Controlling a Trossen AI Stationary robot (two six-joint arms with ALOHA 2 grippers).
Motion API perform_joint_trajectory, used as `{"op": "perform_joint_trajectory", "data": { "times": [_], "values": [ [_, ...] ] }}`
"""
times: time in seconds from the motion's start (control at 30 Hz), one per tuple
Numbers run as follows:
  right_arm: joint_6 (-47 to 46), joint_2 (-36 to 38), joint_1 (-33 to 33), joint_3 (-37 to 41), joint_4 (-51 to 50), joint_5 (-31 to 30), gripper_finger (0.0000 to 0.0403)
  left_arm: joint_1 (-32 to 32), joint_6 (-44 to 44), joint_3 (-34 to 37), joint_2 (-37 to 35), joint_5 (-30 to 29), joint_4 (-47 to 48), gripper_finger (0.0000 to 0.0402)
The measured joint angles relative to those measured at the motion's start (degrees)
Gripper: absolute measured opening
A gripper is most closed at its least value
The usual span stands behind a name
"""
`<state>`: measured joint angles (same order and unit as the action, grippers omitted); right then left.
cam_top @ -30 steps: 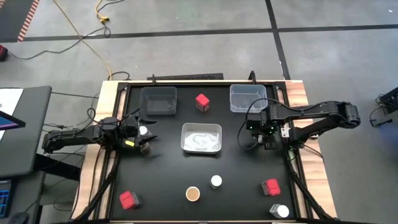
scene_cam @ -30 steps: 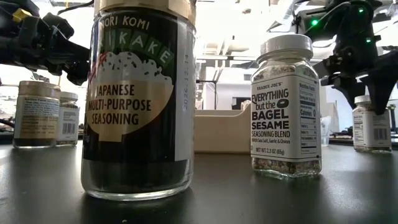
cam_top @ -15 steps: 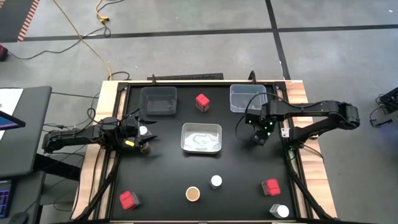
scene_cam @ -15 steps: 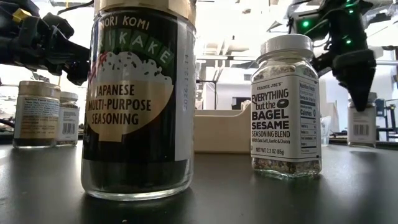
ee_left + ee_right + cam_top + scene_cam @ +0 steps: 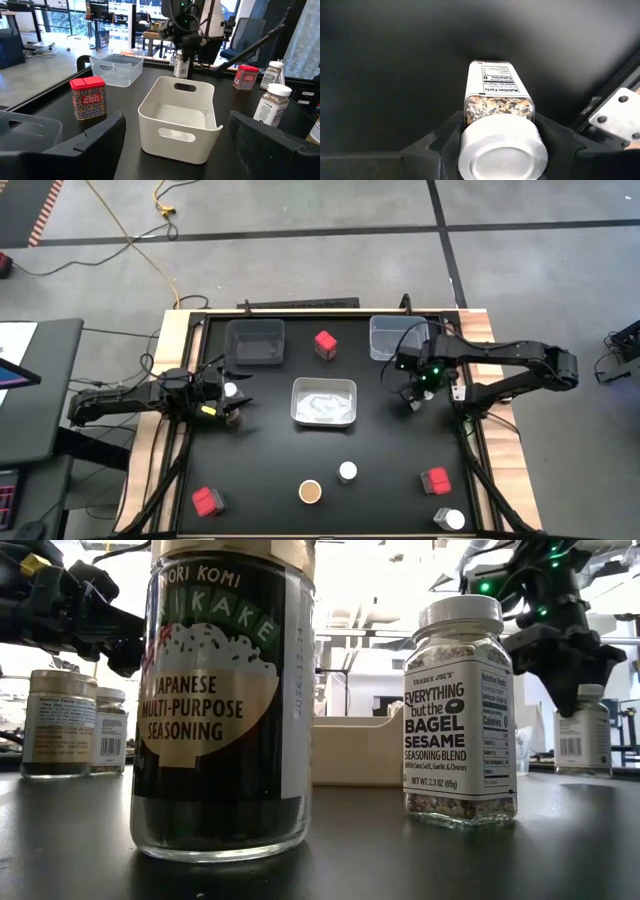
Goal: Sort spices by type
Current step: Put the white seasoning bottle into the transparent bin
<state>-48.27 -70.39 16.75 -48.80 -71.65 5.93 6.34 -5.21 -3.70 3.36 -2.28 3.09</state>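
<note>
My right gripper points down at the table's right, shut on a white-lidded spice jar, which the low view shows as the white-lidded jar. My left gripper waits level at the left, open and holding nothing, beside another white-lidded jar. Standing on the table are red containers, white-lidded jars and a brown-topped jar. My right gripper pinches the jar at its white lid, one finger on each side. The fingers come from above, pointing down. The jar is upright below the gripper; whether its bottom rests on the table, I cannot tell.
A white bin sits mid-table. Two clear trays stand at the far edge. A raised frame edge runs close to the right gripper.
My right gripper has rolled about its downward axis and shifted a little toward the table's left. The jar beneath it has turned and moved along with it. The left arm has kept still.
</note>
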Motion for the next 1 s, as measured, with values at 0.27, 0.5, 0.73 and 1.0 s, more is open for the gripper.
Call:
{"op": "perform_joint_trajectory", "data": {
  "times": [0.27,0.5,0.73,1.0],
  "values": [
    [-4.9,0.0,0.2,-6.6,0.1,1.6,0.0226,0.0,0.0,0.0,0.0,0.0,0.0,0.0334],
    [-8.2,-0.2,2.1,-15.4,-2.8,1.6,0.0226,0.0,0.0,0.0,0.0,0.0,0.0,0.0334],
    [-9.2,-0.2,4.7,-20.9,-5.0,1.6,0.0226,0.0,0.0,0.0,0.0,0.0,0.0,0.0334],
    [-14.2,-0.2,3.4,-20.3,-10.7,1.5,0.0226,0.0,0.0,0.0,0.0,0.0,0.0,0.0334]
  ]
}}
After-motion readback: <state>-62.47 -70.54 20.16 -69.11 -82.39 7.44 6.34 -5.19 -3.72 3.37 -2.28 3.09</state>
